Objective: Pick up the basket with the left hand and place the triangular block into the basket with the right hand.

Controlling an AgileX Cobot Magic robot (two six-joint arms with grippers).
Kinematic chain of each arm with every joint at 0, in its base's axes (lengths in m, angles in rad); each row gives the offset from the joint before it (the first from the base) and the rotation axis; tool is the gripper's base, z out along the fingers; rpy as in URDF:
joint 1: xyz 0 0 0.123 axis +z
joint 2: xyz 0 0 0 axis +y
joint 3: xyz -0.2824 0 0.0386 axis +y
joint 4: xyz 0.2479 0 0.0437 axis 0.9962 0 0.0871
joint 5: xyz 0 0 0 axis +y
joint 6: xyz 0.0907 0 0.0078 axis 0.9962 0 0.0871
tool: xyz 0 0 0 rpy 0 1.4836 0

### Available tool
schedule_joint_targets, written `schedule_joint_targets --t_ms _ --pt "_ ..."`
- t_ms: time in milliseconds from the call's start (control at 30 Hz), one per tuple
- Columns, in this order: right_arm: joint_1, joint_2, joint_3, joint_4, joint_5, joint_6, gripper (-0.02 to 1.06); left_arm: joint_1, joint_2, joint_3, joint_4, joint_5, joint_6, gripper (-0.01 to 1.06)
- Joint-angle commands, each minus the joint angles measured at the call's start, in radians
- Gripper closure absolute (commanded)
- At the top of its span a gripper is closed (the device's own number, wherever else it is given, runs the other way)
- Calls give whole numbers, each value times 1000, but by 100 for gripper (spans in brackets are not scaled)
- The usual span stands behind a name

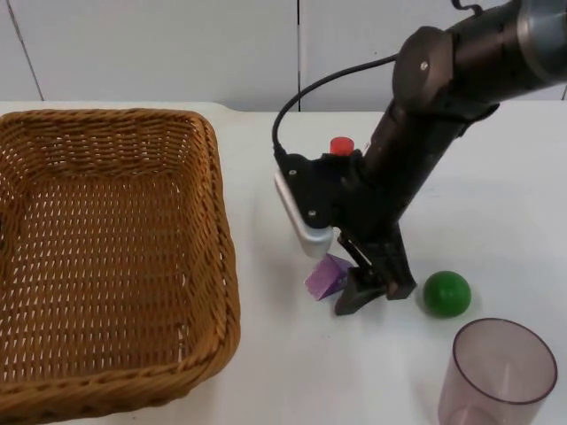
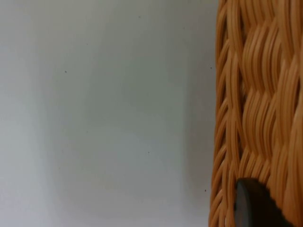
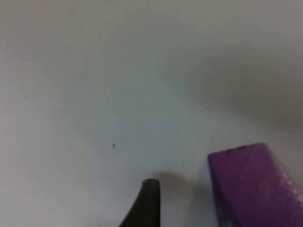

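Observation:
The purple triangular block (image 1: 326, 276) lies on the white table at mid-right. My right gripper (image 1: 374, 294) is down at the table just right of it, open, with one finger close beside the block and nothing between the jaws. In the right wrist view the block (image 3: 255, 187) sits a little apart from the black fingertip (image 3: 147, 203). The large woven basket (image 1: 209, 230) takes up the left side. My left gripper (image 2: 251, 208) is at the basket wall (image 2: 258, 104), with its fingertip pressed against the wicker.
A green ball (image 1: 446, 294) rests just right of the right gripper. A translucent purple cup (image 1: 500, 372) stands at the front right. A small red cylinder (image 1: 342, 145) sits behind the right arm.

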Motion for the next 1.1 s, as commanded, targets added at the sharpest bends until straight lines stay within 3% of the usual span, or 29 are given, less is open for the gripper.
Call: schedule_joint_targets --t_ms 0,167,1067 --pt "10 5 -3 2 -16 -12 24 5 -6 3 -34 23 -6 105" --pt "11 5 -3 -42 -35 7 24 5 -6 3 -32 26 -6 105" --pt "11 41 -3 -40 -78 16 27 5 -6 3 -32 29 -6 105"
